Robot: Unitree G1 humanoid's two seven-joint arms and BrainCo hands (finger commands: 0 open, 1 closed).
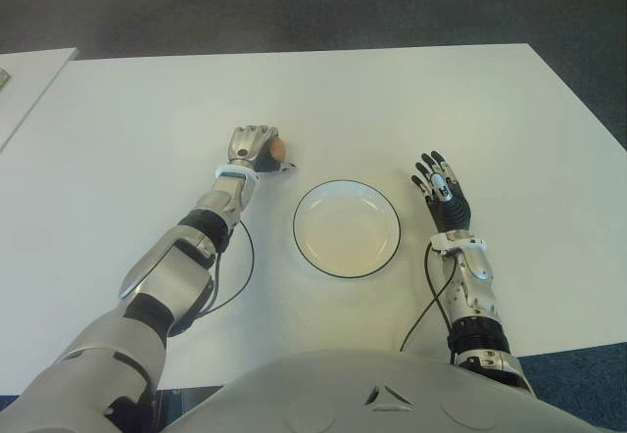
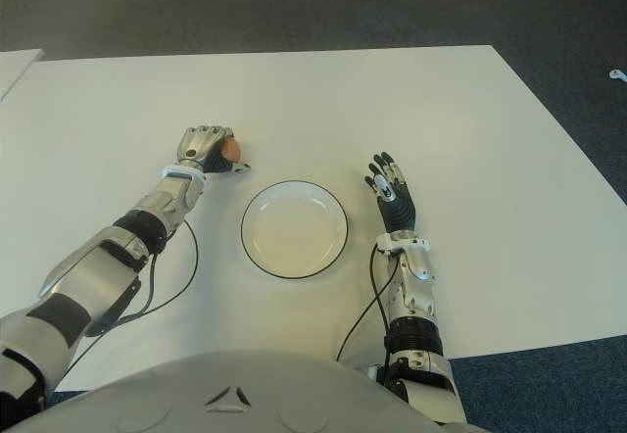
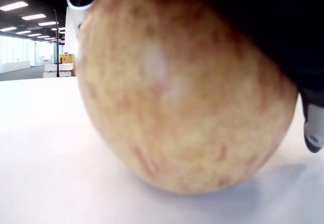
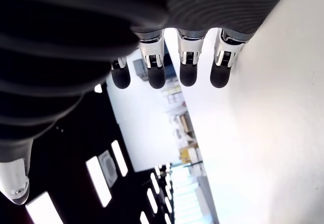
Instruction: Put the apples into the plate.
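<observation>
The apple (image 1: 277, 148) is sitting on the desk (image 1: 137, 129), up and to the left of the empty plate (image 1: 346, 228), and your left hand (image 1: 254, 147) is wrapping its fingers around it. You are looking at a short carry rightward and toward the robot to reach the plate. Your right hand (image 1: 443, 193) is hovering with fingers spread just right of the plate, holding nothing.

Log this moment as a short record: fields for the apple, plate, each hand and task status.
apple: on the table, left of the plate, wrapped by the left hand
plate: empty, white with dark rim
left hand: fingers curled over the apple
right hand: open, right of the plate, holds nothing
status: apple not yet in plate
</observation>
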